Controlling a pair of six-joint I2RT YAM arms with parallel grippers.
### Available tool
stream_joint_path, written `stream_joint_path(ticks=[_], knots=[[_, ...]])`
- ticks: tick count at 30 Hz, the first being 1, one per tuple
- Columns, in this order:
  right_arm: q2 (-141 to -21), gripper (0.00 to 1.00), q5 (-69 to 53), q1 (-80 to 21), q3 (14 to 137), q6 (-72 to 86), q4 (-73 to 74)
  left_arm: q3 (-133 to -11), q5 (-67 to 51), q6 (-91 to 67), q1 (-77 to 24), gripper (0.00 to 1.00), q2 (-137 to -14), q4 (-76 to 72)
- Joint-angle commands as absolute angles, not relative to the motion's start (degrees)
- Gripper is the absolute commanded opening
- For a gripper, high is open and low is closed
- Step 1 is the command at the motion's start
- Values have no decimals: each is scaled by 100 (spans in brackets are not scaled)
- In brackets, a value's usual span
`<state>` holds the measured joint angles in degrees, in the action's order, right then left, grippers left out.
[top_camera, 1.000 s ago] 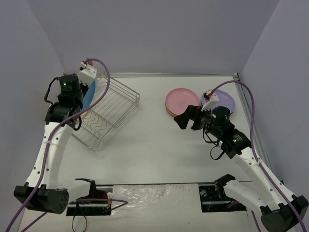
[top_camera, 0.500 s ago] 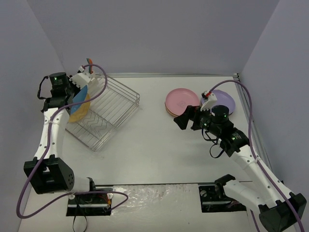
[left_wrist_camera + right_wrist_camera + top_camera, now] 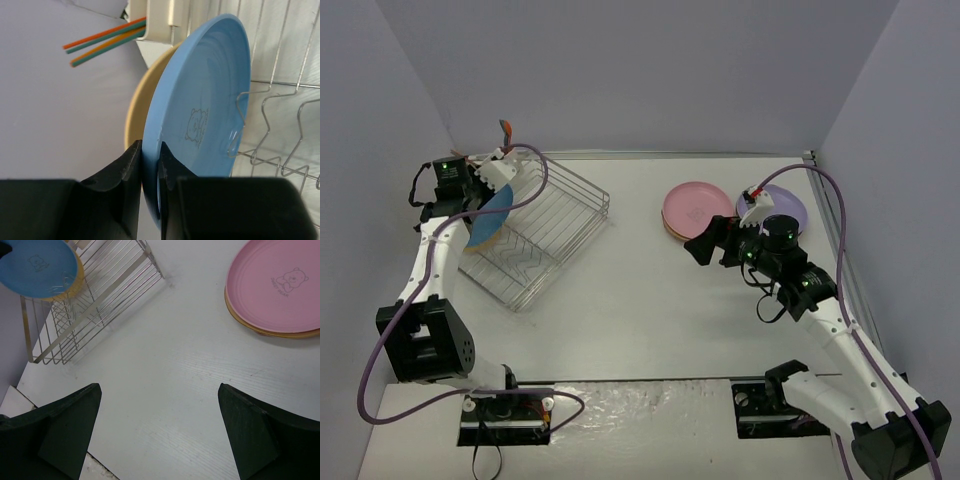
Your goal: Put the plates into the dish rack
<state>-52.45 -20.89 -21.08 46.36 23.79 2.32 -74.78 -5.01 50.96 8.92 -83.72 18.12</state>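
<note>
The left hand (image 3: 149, 172) is pinching the rim of a round blue plate (image 3: 200, 110) that has a little bear drawn on it. The plate is tipped up on its edge in the silver wire dish rack (image 3: 280, 125), just beside a yellow plate (image 3: 136, 112). The right hand (image 3: 159, 390) is spread wide and holds nothing. It hangs over the white counter (image 3: 165, 355), near a pink plate (image 3: 272, 285).

Boxed in by plain pale lilac-grey walls (image 3: 650, 70) at 9, 12 and 3 o'clock. Lit softly and evenly over a white, faintly grained surface (image 3: 650, 300). Edged at 6 o'clock by a crinkled shiny strip (image 3: 620, 400).
</note>
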Motion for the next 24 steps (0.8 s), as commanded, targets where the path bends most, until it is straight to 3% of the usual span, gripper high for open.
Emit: stream_joint_path(ticks=[1,5,10,17,24], knots=[[-5233,100,-2297,-2039,4602,2297,-53,-7475,-706,5226,958,4,-8388,1212],[-5213,100,-2312,-2030,4589,2295,-45,-7334,-773,5171,967,7,-8420,1101],[-5235,100,-2300,-2001,4626,2282,-44,-7236,-736,5031,978,30,-8350,932],[-5509,100,-2105,-1928,4894,2326,-26,-7256,-778,4810,984,50,-7967,975],[-6104,100,-1065,-1777,5467,2687,577,-7360,-663,3880,897,66,-7297,1230]])
